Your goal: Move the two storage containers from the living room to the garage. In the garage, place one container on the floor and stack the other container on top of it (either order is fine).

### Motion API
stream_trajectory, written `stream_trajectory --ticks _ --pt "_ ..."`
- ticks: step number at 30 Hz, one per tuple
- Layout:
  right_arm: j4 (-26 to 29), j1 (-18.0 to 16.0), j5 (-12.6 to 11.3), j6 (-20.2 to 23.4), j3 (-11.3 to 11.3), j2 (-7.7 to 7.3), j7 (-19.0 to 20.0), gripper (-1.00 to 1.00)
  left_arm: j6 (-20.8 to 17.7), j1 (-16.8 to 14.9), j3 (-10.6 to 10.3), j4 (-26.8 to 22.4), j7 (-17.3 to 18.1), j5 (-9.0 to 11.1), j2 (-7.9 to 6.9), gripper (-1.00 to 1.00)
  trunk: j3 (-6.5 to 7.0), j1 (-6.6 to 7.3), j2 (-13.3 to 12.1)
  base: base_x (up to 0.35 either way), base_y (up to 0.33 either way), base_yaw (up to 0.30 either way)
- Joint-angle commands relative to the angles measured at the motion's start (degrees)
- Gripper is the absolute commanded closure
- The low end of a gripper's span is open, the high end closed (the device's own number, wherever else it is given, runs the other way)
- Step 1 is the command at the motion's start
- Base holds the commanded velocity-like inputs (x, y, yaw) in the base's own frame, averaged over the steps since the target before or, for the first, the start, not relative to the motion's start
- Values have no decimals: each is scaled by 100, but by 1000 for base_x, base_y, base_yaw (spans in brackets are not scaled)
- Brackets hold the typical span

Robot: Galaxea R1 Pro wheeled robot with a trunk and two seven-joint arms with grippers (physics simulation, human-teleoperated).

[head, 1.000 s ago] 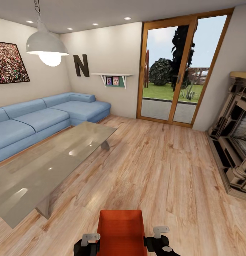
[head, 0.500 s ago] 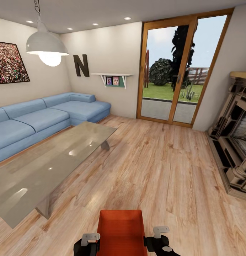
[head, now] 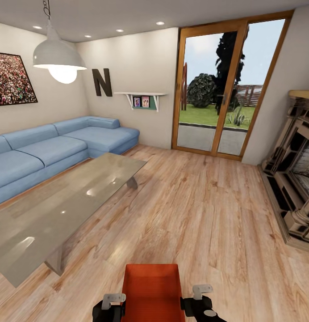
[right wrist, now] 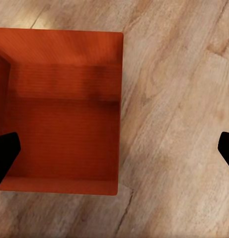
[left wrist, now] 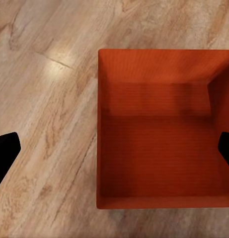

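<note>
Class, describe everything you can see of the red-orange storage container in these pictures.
The storage container is a red-orange, open-top rectangular bin with thin plain walls and a finely ribbed look, and it is empty. It sits upright above the light wood plank floor, directly ahead of the robot, between the left gripper and the right gripper. In the wrist views each gripper straddles one side wall, fingers wide apart; whether they touch the wall cannot be told.

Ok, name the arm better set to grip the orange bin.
Right, narrowly. The left fingers and right fingers both sit open astride a side wall of the bin, but the right pair has its wall nearer mid-gap.
</note>
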State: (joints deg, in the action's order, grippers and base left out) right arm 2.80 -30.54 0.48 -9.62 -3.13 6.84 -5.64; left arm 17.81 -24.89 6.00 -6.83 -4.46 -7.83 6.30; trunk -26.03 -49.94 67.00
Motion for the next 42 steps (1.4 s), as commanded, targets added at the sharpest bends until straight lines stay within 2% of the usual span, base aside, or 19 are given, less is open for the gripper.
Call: stream_trajectory --ticks 1,42 --pt "-7 -4 5 -13 -32 1 -32 -100 21 -4 45 6 -20 -61 3 -100 -6 0 3 0 0 0" --pt "-7 -4 1 -13 -38 10 -31 -100 29 -4 42 6 -20 -61 -6 -100 -6 0 3 0 0 0"
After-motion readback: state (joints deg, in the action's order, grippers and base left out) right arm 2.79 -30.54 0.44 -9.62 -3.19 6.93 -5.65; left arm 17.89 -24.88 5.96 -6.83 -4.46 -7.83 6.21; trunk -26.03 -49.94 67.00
